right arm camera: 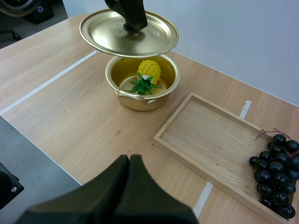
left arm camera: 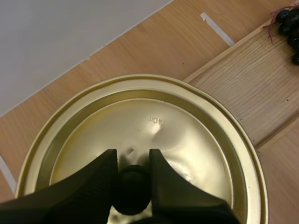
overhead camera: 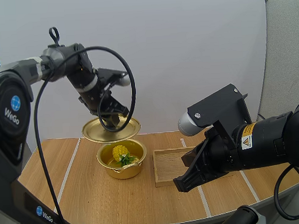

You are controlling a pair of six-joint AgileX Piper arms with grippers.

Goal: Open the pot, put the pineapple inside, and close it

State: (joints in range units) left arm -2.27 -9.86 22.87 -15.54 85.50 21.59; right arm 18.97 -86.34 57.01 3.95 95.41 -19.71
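Inside the open pot (overhead camera: 123, 168) on the tabletop (overhead camera: 88, 195): pineapple (overhead camera: 120, 152), yellow body toward the back, green leaves toward the front rim. Lid (overhead camera: 98, 131) hangs just above the pot, clear of the rim, slightly tilted, offset toward the back. Left arm reaches in from the left, wrist bent down; left tool (left arm camera: 132, 158) clamped on the lid's black knob (left arm camera: 131, 189). Right arm sits high over the front right of the tabletop, right tool (right arm camera: 129, 161) closed on nothing, fingers together, pointing toward the pot. Wooden tray (right arm camera: 205, 135) right of the pot, near but apart; grapes (right arm camera: 275, 172) at its end away from the pot.
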